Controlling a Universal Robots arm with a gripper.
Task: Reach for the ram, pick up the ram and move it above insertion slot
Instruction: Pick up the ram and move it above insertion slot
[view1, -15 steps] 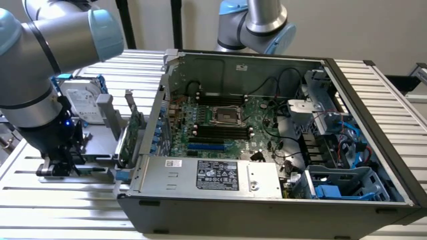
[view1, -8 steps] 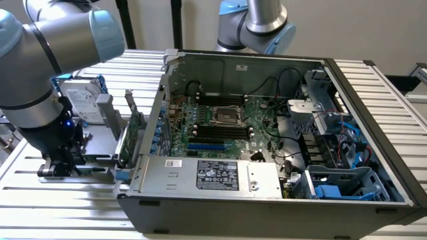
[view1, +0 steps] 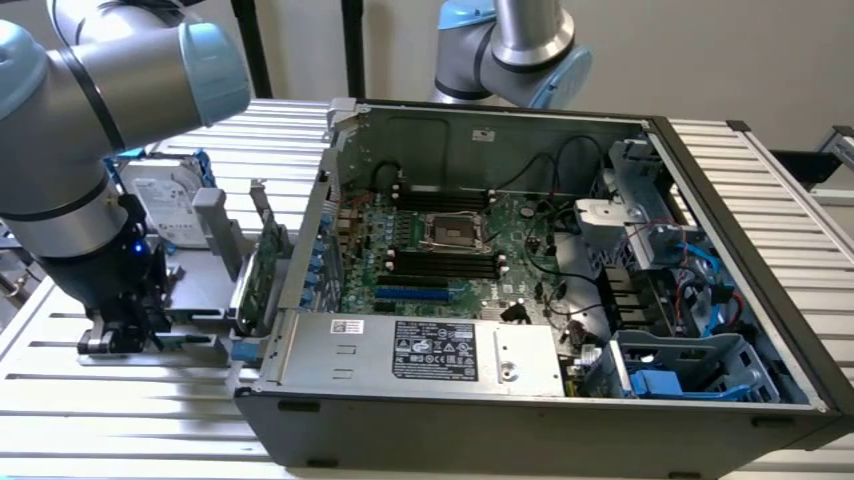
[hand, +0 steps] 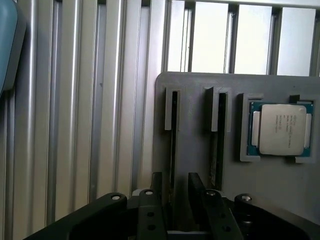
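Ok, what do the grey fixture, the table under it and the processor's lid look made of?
Grey fixture: matte, even grey with crisp recesses, probably moulded or printed plastic. Table: ribbed silver slats with a soft sheen, likely aluminium profile. Processor's lid: pale, faintly reflective plate with printed text, apparently metal.

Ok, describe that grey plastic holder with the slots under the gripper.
The matte grey plastic holder lies flat on the ribbed aluminium table. It has two narrow slots with raised collars, dark inside, and a square recess seating a silver-lidded processor chip. The black gripper hangs over it, fingers open either side of one slot.
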